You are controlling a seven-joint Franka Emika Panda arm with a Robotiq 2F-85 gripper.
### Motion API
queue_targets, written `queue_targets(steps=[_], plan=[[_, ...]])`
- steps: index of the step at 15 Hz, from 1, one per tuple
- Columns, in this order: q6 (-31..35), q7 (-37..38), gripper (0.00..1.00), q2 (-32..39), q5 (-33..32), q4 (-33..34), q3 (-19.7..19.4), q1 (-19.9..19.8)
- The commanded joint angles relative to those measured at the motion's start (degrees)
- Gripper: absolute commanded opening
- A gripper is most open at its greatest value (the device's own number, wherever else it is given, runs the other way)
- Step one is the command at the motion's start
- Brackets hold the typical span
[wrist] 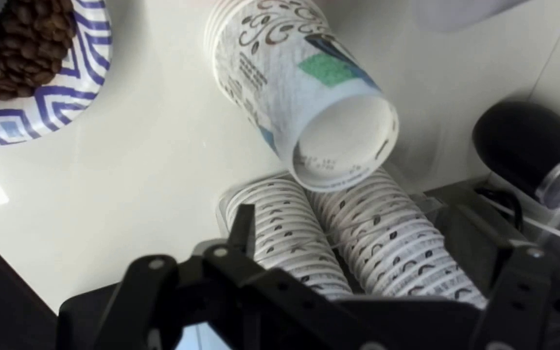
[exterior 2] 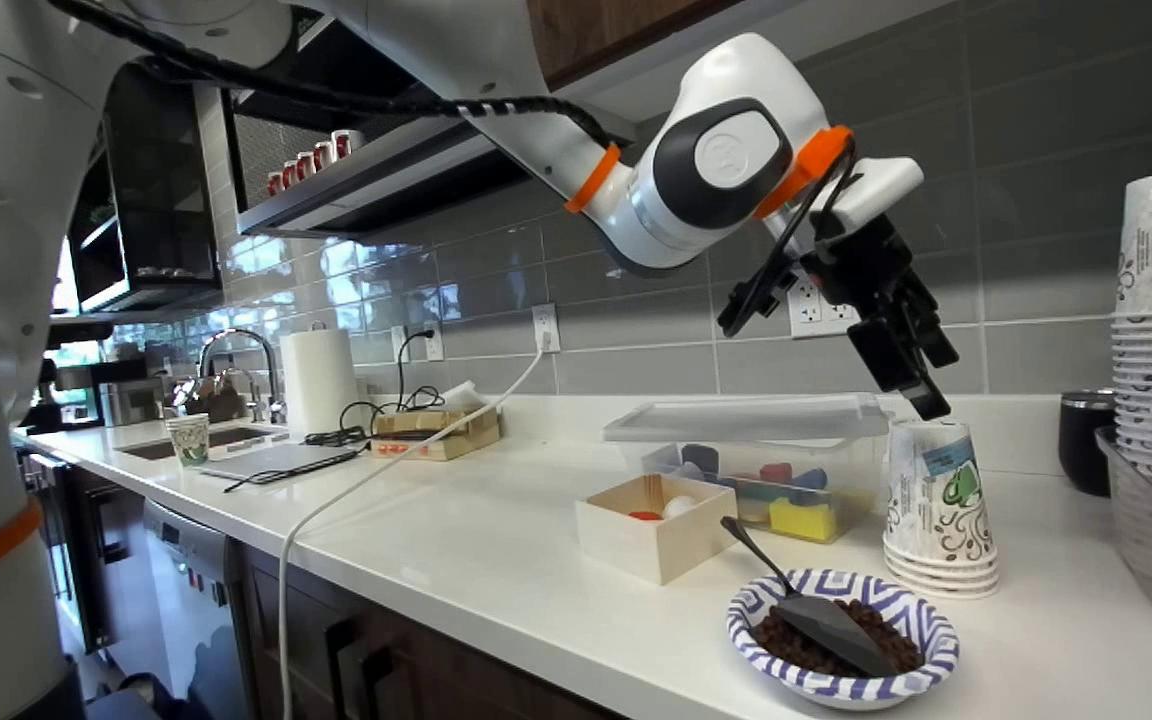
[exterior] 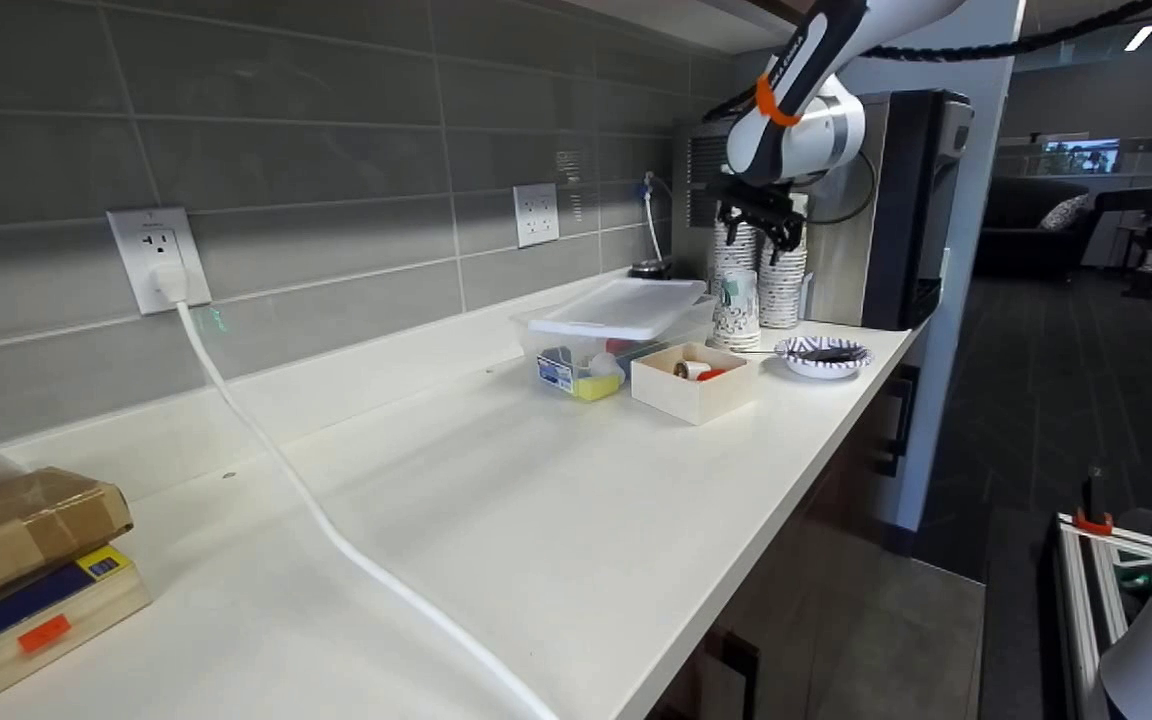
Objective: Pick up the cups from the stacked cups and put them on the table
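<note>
- On the long white counter (exterior 2: 496, 525), a short stack of cups (exterior 2: 941, 500) stands upside down, with the wide rims at the bottom.
- Higher up than that stack, in both exterior views, we see the gripper (exterior 2: 928, 380) hanging in the air, tipped downward.
- Its black fingers (wrist: 244, 226) are spread wide, and we see that it has hold of nothing.
- Looking down in the wrist view, we see the round bottom of the top cup (wrist: 347, 133) facing up at us.
- Two tall stacks of cups (wrist: 387, 231) show in the gap between the fingers there, but we cannot tell how near they are.
- Those tall stacks stand side by side in a clear tray (exterior 2: 1126, 530).
- Near the short stack we see a blue and white bowl (exterior 2: 936, 640) of brown beans (wrist: 27, 53), with a black scoop (exterior 2: 836, 630) lying in it.
- Close by sits a small wooden box (exterior 2: 626, 540), with red and white bits (exterior 2: 677, 507) inside.
- Just beside it is a clear box (exterior 2: 861, 475) with a lid (exterior 2: 751, 420) resting on top, and a yellow block (exterior 2: 802, 518) shows through its side.
- Near the tall stacks stands a black mug (exterior 2: 1086, 445).
</note>
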Motion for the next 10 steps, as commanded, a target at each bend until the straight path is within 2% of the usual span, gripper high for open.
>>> queue_targets(steps=[1,6,7,10], plan=[[-4.61,1.01,1.00,-11.57,-1.45,-7.32,-1.21,1.85],[-8.34,2.89,1.00,-26.42,-8.47,-16.60,0.12,2.50],[-9.28,3.00,1.00,-28.87,-9.38,-17.95,3.93,-0.90],[-12.80,0.72,1.00,-34.32,-6.68,-20.93,8.07,-3.57]])
